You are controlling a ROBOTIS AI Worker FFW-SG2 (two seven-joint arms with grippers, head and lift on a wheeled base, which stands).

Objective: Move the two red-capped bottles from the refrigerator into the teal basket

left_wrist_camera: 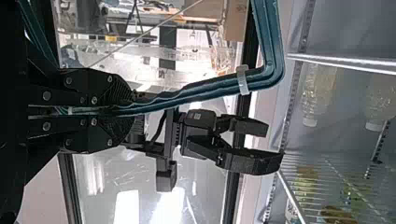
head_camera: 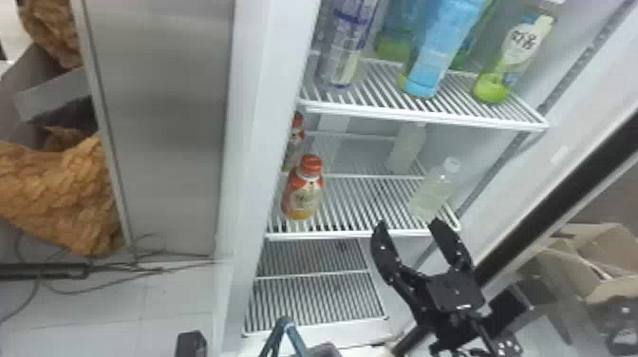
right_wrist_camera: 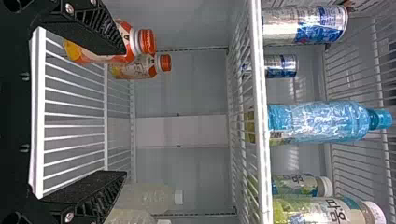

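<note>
In the head view the two red-capped bottles stand upright on the middle shelf's left side: the front bottle point(head_camera: 304, 197), and the rear bottle point(head_camera: 295, 137) partly behind the door frame. My right gripper point(head_camera: 408, 224) is open before that shelf's front right edge, right of both. In the right wrist view, one finger of my right gripper point(right_wrist_camera: 125, 111) partly covers the front bottle point(right_wrist_camera: 130, 44); the rear bottle point(right_wrist_camera: 137, 67) is beyond. The teal basket's handle point(head_camera: 293, 334) rises at the head view's bottom edge. My left gripper point(left_wrist_camera: 133, 111) is shut.
Clear bottles point(head_camera: 433, 190) stand at the middle shelf's right. The upper shelf point(head_camera: 427, 114) above holds several bottles, one of them blue point(head_camera: 439, 52). A black part of my left arm point(head_camera: 191, 344) is low on the left. The open glass door point(head_camera: 565, 190) borders the right side.
</note>
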